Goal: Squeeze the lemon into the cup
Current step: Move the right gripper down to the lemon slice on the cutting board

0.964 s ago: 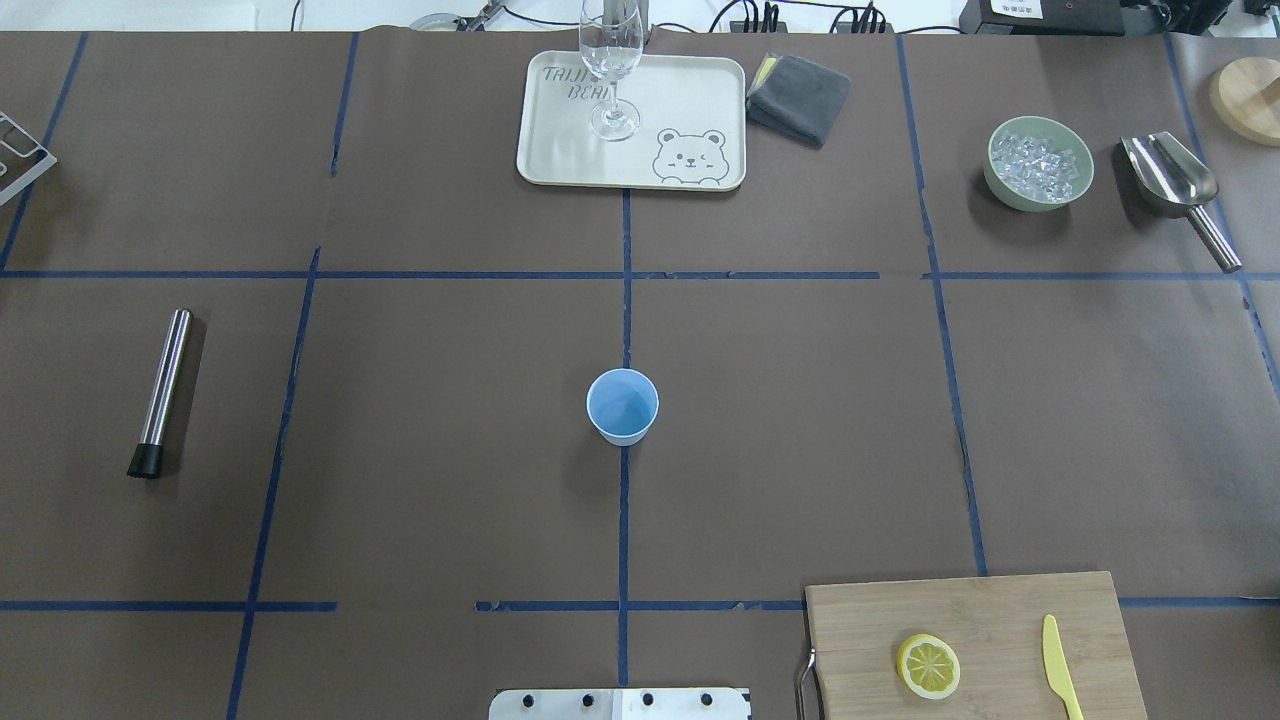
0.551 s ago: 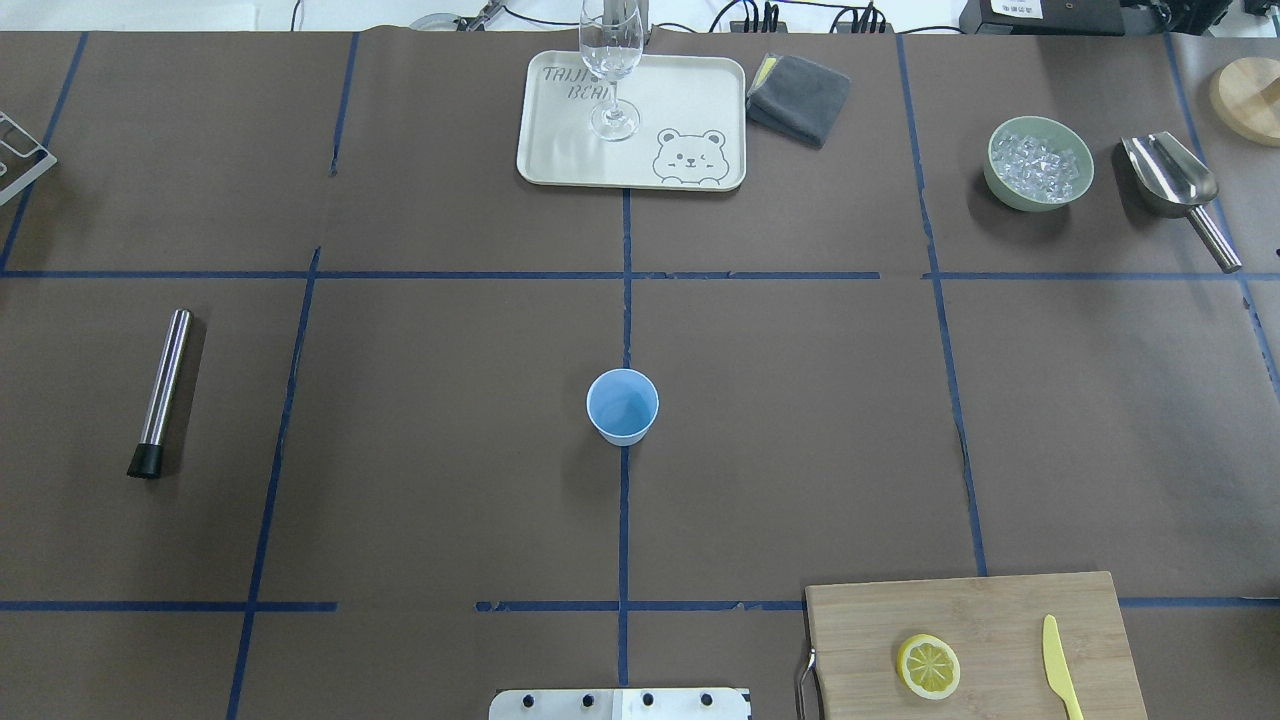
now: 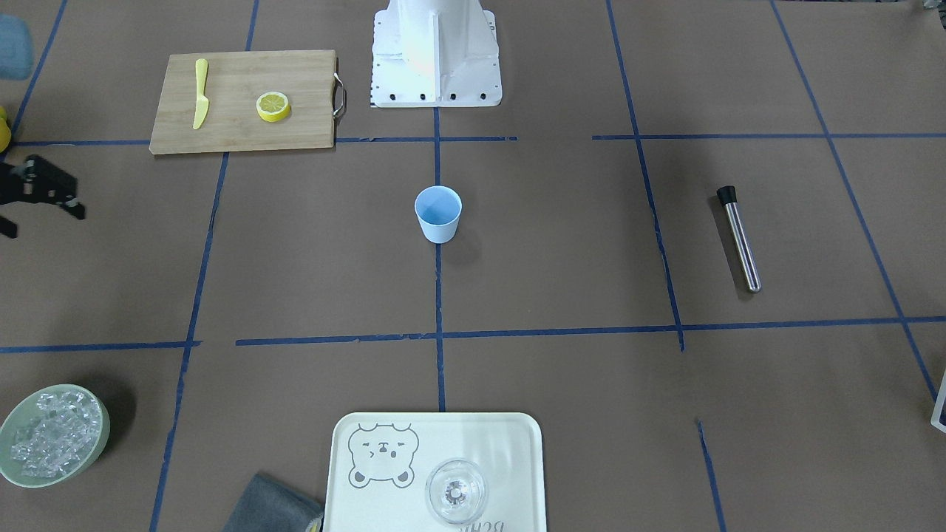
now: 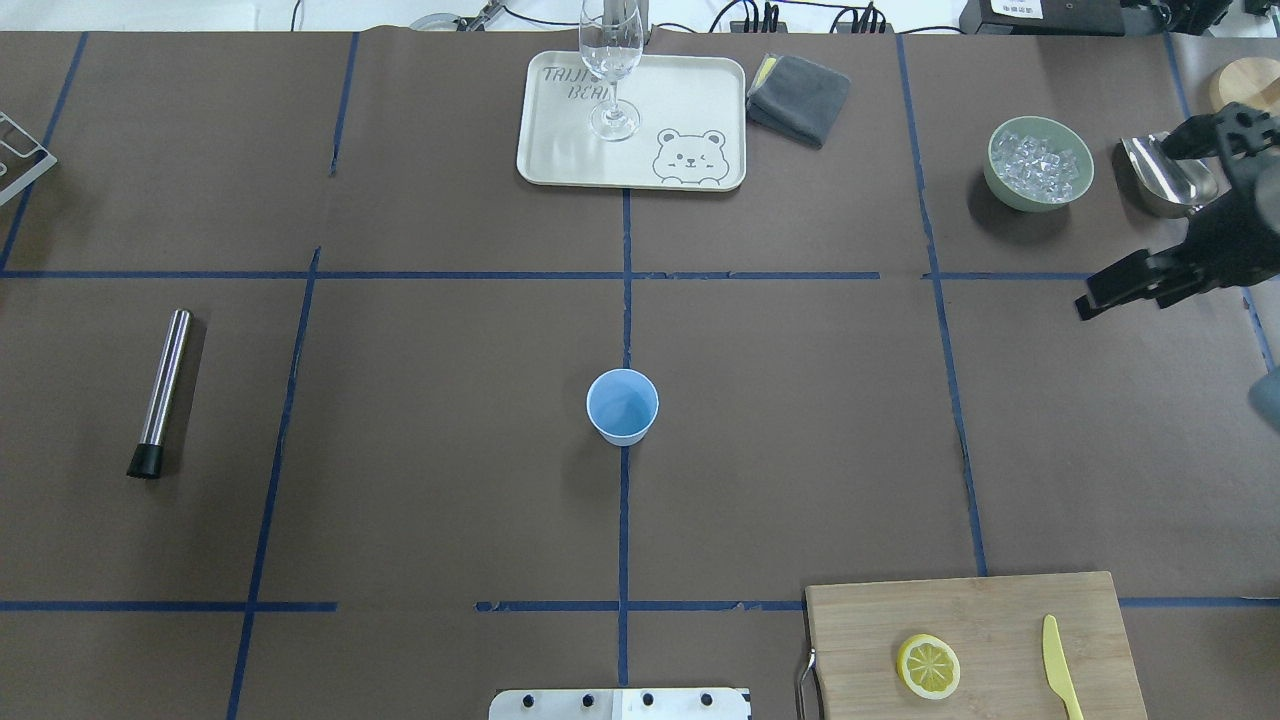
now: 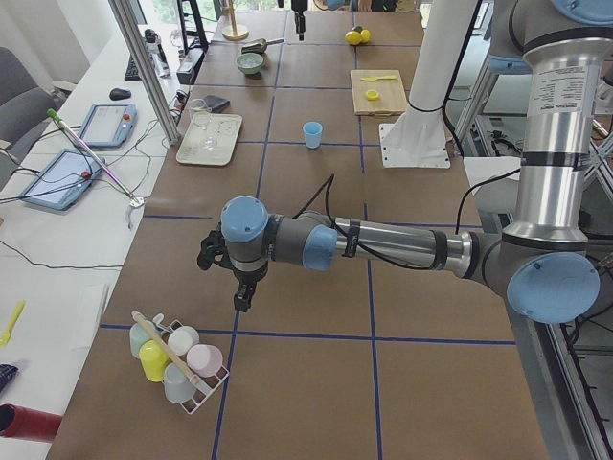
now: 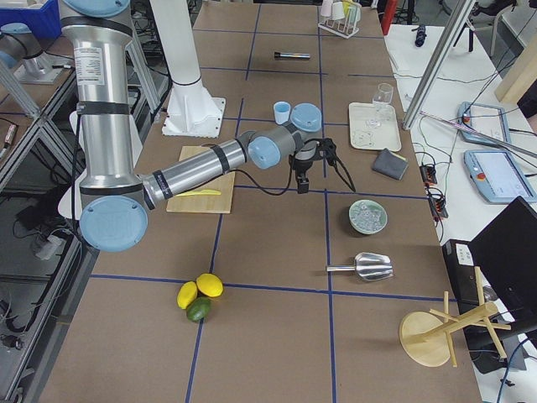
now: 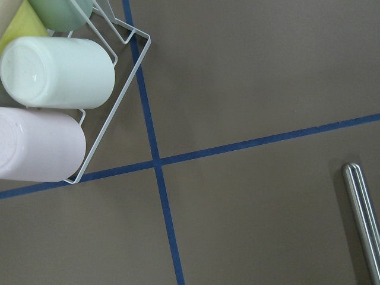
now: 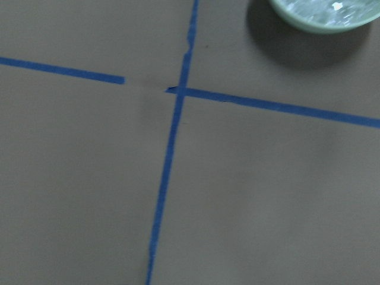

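Note:
The lemon is a round slice, cut face up, on the wooden cutting board at the near right; it also shows in the front view. The light-blue cup stands upright and empty at the table's middle, also in the front view. My right gripper is open wide and empty, above the table at the far right near the ice bowl, far from the lemon and the cup. My left gripper shows only in the exterior left view, beside a cup rack; it is empty, but I cannot tell how far open it is.
A yellow knife lies on the board right of the lemon. A green bowl of ice and a metal scoop are by the right gripper. A tray with a glass, a grey cloth and a steel muddler lie further off.
My right gripper has come into the overhead view from the right edge, open. The cup and the lemon have not moved.

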Robot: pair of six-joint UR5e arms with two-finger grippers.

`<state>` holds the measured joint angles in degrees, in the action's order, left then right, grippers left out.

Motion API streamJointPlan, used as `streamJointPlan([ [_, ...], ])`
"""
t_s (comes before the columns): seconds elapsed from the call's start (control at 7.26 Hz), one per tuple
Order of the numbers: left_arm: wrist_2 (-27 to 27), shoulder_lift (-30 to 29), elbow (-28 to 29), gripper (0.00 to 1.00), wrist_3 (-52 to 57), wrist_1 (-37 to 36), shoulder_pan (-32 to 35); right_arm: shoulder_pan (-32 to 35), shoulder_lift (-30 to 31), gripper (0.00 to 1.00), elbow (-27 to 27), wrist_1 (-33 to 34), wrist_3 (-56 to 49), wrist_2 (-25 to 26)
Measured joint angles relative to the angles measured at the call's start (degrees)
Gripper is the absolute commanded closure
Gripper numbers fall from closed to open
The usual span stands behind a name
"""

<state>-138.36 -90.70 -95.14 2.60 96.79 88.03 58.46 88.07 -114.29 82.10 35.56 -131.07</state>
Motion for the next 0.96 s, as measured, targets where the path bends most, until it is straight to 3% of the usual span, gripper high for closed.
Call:
streamJointPlan([
  [0.41,0.00,0.03,0.69,0.00,-0.08,3.07,-0.44,-22.22,0.53,0.00,-9.33,-1.01,20.96,14.96],
  [0.55,0.01,0.01,0.77,0.00,-0.14,4.29,-0.88,-27.71,1.54,0.10,-11.43,-1.09,23.11,18.16],
  [0.96,-0.08,0.03,0.75,0.00,-0.42,5.45,-1.42,-39.32,5.99,0.00,-15.61,-2.44,25.25,26.97],
])
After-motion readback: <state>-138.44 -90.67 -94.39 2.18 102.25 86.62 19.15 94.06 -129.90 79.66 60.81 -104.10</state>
